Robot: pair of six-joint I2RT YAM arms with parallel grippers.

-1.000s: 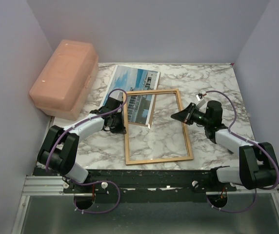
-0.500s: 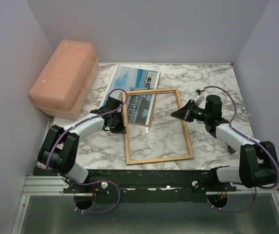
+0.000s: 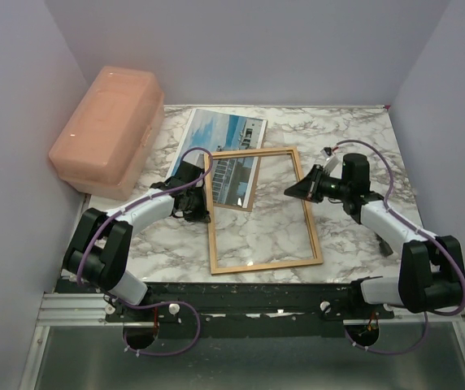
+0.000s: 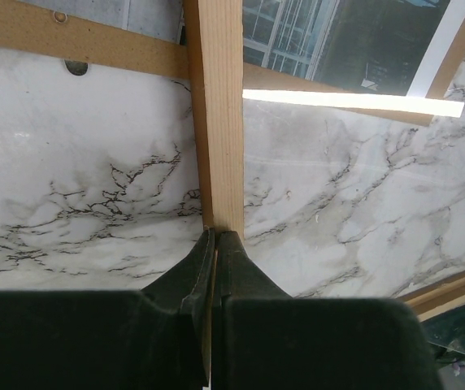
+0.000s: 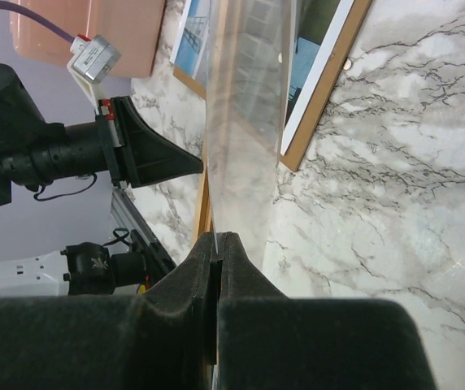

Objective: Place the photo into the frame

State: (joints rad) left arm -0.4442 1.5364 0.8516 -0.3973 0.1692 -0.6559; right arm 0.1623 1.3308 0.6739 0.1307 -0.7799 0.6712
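Marble-patterned table between lilac walls, pink box at rear left. Frame: at table centre, left gripper clenched on its left rail, right gripper holding a clear sheet above it. Photo: flat at the rear, its near end overlapped by the frame's far corner and not seated in it. Lining the two up and fitting the print in appears to be what is left.
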